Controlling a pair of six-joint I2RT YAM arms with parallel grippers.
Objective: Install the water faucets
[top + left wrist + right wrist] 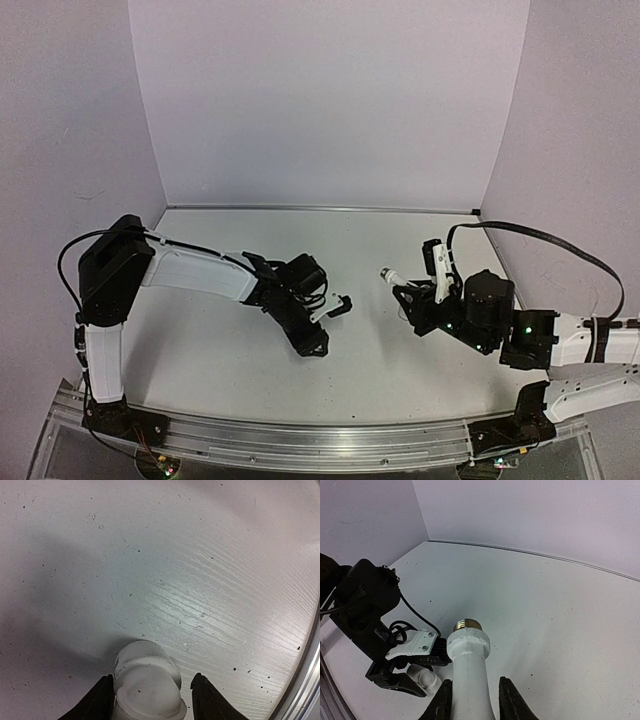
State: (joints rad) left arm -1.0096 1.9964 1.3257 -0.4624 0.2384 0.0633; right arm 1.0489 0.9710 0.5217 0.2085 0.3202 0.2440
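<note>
The left pincer (338, 306) is closing on the white elbow (146, 677). The elbow's rounded end pokes out past the black fingertips (100, 702), low over the table (210, 570). Whether it touches the table, I cannot tell. From overhead this pincer points toward 5 o'clock. At its 3 o'clock, a gap away, the right pincer (475, 702) is clamped round the white body of the tap (468, 662). The tap's metal threaded end aims toward 10 o'clock, not at the elbow, and the two parts do not touch. At 12 o'clock the table meets a pale wall (330, 100).
</note>
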